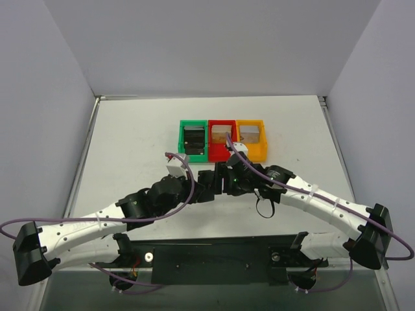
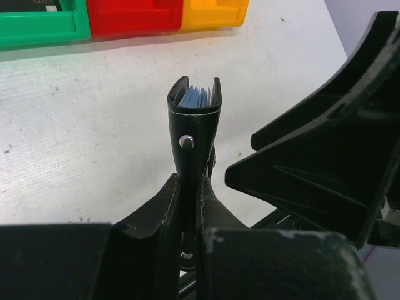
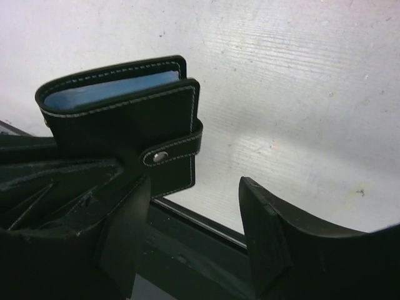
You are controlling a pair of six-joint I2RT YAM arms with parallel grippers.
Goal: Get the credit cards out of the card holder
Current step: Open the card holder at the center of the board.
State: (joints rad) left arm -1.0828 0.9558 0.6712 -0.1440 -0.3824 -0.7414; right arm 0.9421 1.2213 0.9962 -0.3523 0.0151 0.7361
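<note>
Card holder [image 2: 190, 134], one only, is held on edge over the table [image 2: 75, 125] at the middle of the work area. It is pinched low down between the fingers of the left gripper [image 2: 189, 190]. Its snap tab [image 3: 170, 153] is seen fastened. Pale blue edges [image 2: 195, 97] are shown at its open mouth, but whether these are credit cards or pocket lining cannot be told. No card is seen lying outside it.

In the right wrist view the holder's long axis is laid roughly from 9 to 3 o'clock. The holder is placed at about 10 o'clock from the gap of the right gripper [image 3: 197, 190], whose jaws are spread wide with nothing between them. The holder's lower part is hidden behind one of that gripper's fingers. In the left wrist view the right gripper is found at 3 o'clock of the holder, just beside it. The right arm is judged the free one, so a shift toward 10 o'clock is called for if the tab or mouth is to be reached.

Two grippers are counted, and three bins in the top view, at 12 o'clock from the grippers and near them. They are set touching in one row: green bin [image 1: 193, 122], red bin [image 1: 222, 122], yellow bin [image 1: 251, 122].
</note>
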